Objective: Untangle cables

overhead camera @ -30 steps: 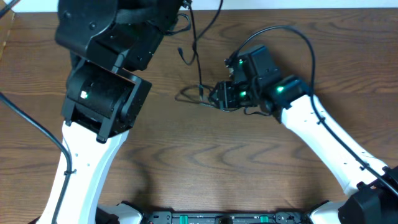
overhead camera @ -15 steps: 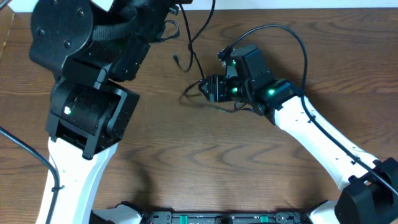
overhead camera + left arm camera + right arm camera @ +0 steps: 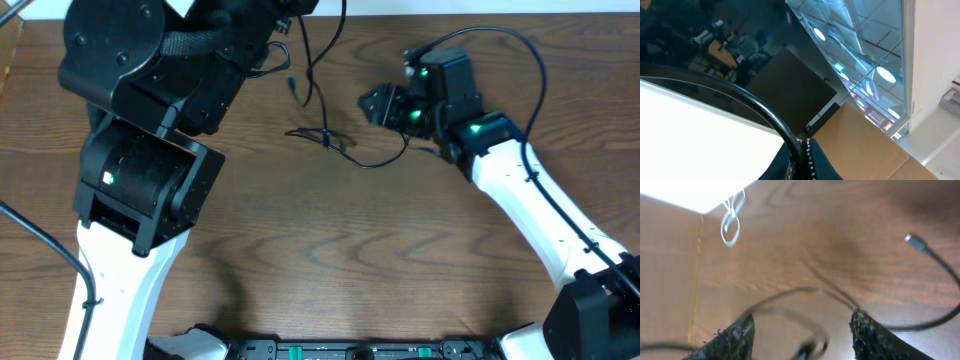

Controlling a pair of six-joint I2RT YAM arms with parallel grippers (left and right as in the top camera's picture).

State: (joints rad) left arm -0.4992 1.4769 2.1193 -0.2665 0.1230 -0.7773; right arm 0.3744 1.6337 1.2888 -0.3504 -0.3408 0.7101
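A black cable [image 3: 747,97] is pinched between the shut jaws of my left gripper [image 3: 802,159], which is raised high, with only the arm [image 3: 150,130] in the overhead view. That cable [image 3: 318,70] hangs down to a small tangle [image 3: 326,138] of black cables in the air above the table. My right gripper [image 3: 372,103] hovers open to the right of the tangle, apart from it. In the right wrist view a blurred black cable [image 3: 785,302] arcs in the air close to the spread fingers [image 3: 730,340], a plug end [image 3: 916,241] lies at the right, and a white cable [image 3: 730,222] is coiled further off.
The wooden table [image 3: 330,260] runs under both arms. A loose plug end [image 3: 290,85] dangles near the left arm. The right arm's own thick black cable [image 3: 500,40] loops above its wrist. The left wrist view faces the ceiling and a cardboard panel [image 3: 860,145].
My right gripper has pulled back from the tangle to the right and further from the front edge, leaving the knot hanging free above the table. The left arm shifted slightly left, still holding its cable.
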